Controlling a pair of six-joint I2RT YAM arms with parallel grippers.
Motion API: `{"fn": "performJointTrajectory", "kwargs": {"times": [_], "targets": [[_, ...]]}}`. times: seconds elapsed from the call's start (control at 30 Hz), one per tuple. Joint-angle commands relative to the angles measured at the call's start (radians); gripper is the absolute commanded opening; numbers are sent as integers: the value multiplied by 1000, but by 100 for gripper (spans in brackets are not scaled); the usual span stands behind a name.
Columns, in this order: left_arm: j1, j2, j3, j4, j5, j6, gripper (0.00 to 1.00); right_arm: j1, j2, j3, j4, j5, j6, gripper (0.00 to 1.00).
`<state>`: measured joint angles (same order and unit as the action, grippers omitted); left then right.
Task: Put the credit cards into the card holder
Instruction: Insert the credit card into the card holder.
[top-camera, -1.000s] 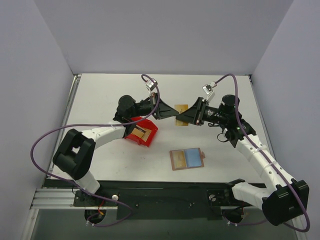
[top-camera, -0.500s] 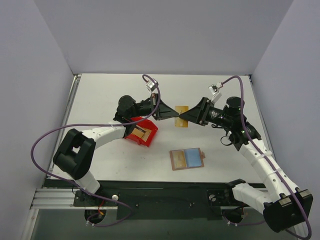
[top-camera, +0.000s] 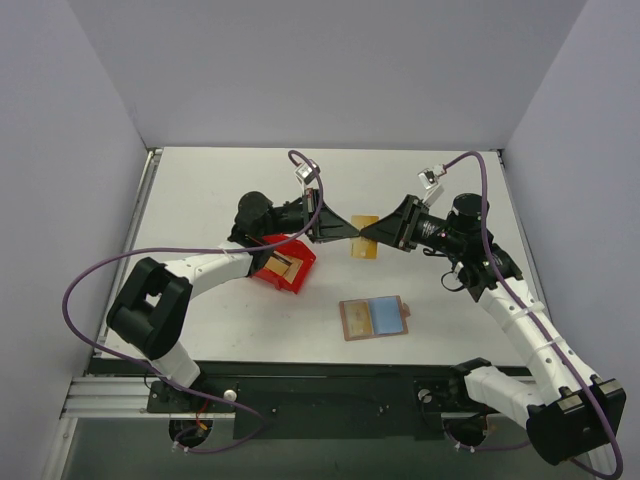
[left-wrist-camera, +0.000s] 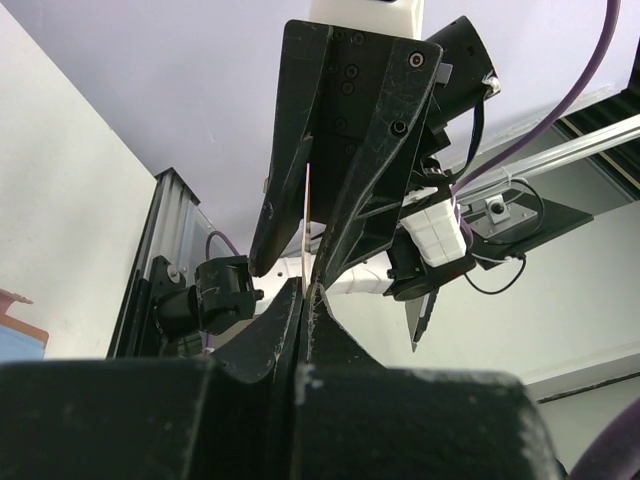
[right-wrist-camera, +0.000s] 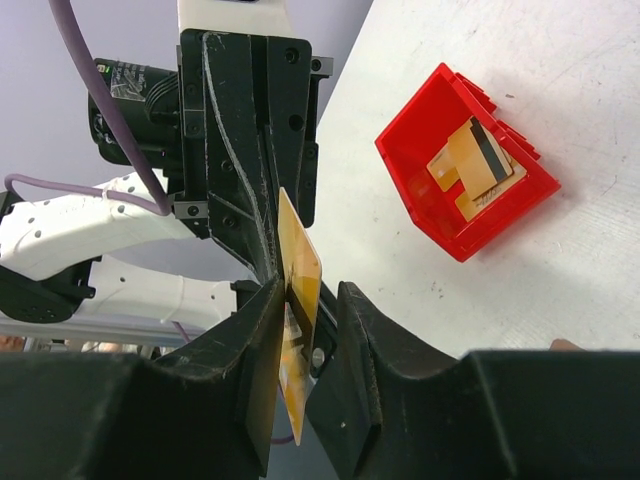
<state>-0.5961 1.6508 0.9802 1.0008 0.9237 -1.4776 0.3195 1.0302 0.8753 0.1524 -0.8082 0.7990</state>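
My left gripper (top-camera: 350, 231) is shut on a gold credit card (top-camera: 365, 232) and holds it in mid-air over the table's middle back. In the left wrist view the card (left-wrist-camera: 307, 210) is edge-on between my shut jaws (left-wrist-camera: 305, 290). My right gripper (top-camera: 368, 233) faces it tip to tip. In the right wrist view its jaws (right-wrist-camera: 310, 290) stand open on either side of the card (right-wrist-camera: 303, 265), which lies against the left jaw with a gap to the right one. The card holder (top-camera: 374, 317) lies open on the table, tan and light blue inside.
A red plastic bin (top-camera: 283, 262) sits under my left arm, standing upright, with more gold cards (right-wrist-camera: 478, 158) inside, one showing a dark stripe. Grey walls close the table on three sides.
My right gripper has shifted slightly right and its tip now meets the left gripper's tip at the card. The left gripper has edged slightly right, still holding the card.
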Motion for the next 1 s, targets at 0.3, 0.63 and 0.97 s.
{"fn": "performJointTrajectory", "kwargs": {"times": [0.3, 0.63, 0.97], "targets": [[-1, 9, 38, 104, 7, -16, 4, -7, -16, 25, 10, -9, -18, 0], [61, -2, -46, 86, -34, 32, 69, -22, -42, 82, -374, 347, -158, 0], [-42, -109, 18, -900, -388, 750, 51, -22, 47, 51, -631, 625, -294, 0]]}}
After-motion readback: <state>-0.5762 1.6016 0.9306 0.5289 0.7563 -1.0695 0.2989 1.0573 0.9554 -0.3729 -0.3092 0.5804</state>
